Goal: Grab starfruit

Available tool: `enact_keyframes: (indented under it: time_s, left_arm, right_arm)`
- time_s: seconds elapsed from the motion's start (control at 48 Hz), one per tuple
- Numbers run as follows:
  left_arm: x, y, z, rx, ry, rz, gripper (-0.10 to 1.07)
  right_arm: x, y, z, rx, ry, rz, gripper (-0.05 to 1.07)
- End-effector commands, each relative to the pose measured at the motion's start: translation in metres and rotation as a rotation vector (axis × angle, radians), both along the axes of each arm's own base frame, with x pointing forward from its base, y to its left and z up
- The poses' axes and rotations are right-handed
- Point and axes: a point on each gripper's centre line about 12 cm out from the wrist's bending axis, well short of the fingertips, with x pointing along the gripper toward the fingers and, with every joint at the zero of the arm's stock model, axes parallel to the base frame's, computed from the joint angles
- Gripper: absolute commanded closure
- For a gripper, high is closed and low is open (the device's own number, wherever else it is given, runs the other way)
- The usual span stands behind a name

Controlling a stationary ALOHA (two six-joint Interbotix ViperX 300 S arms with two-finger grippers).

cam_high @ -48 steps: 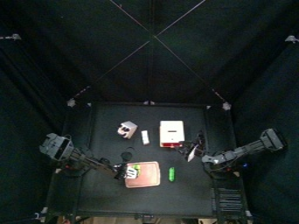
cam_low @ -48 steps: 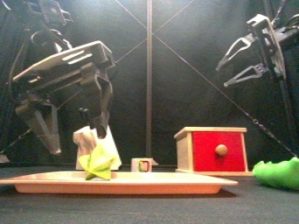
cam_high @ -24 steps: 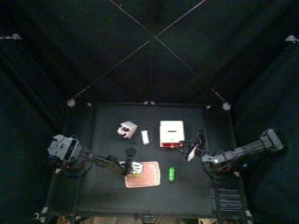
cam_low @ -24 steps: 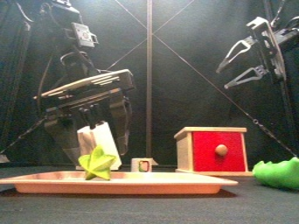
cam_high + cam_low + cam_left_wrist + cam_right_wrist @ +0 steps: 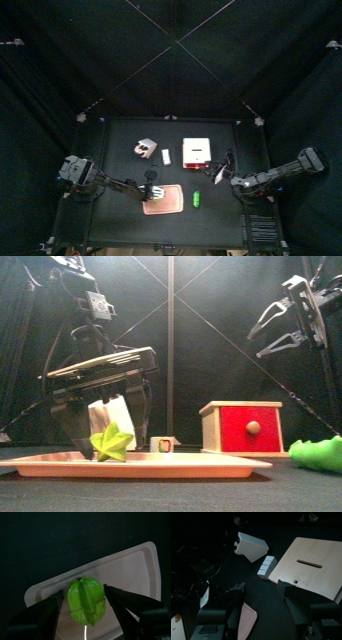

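Closing in on the starfruit [image 5: 85, 601], a pale yellow-green ribbed piece lying on the pink board [image 5: 137, 572] at the table's front left. Left gripper [image 5: 85, 607] lowered over the fruit, jaws spread wide and standing one on either side of it, close beside its ribs but showing slivers of board between black jaw and fruit in the wrist view. Nothing yet held. From table height, the same picture: left gripper [image 5: 100, 416] straddling the starfruit [image 5: 112, 442], jaw tips down near the board [image 5: 201, 465], the fruit upright between them.

Judged step: the final approach done, the grasp itself not yet made. Next move likely a straight closing of the jaws across the fruit's ridged sides, then a lift clear of the board. Ridges and a waxy look suggest a chance of the piece twisting or slipping if pinched off-centre; a grip across the widest ribs seems safest.

Right gripper [image 5: 261, 602] resting raised at the table's right side, jaws parted and empty, looking across at the wooden box [image 5: 314, 562] with its slot, a white wedge-shaped block [image 5: 252, 546] and a small white piece [image 5: 266, 566].

No brand, label or readable writing visible on the fruit, the board or the red-fronted box [image 5: 245, 426].
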Motion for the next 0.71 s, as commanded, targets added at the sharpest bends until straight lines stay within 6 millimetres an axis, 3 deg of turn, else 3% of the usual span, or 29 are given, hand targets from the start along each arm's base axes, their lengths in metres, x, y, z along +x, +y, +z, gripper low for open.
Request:
enact_keyframes:
  time_s: [0.0,0.208,0.417,0.688]
  left_arm:
    - [0.008,-0.001,0.01,-0.02,-0.043,0.01,0.08]
    - [0.005,-0.007,0.016,-0.031,-0.055,0.002,0.25]
    - [-0.002,-0.019,0.029,-0.053,-0.082,-0.023,0.26]
    - [-0.003,-0.021,0.028,-0.059,-0.08,-0.025,0.26]
  right_arm:
    - [0.002,0.0,0.006,0.0,-0.016,-0.003,0.15]
    - [0.002,0.0,0.005,0.001,-0.013,-0.002,0.15]
    - [0.002,0.0,0.005,0.001,-0.015,-0.003,0.15]
    - [0.002,0.0,0.005,0.001,-0.013,-0.004,0.15]
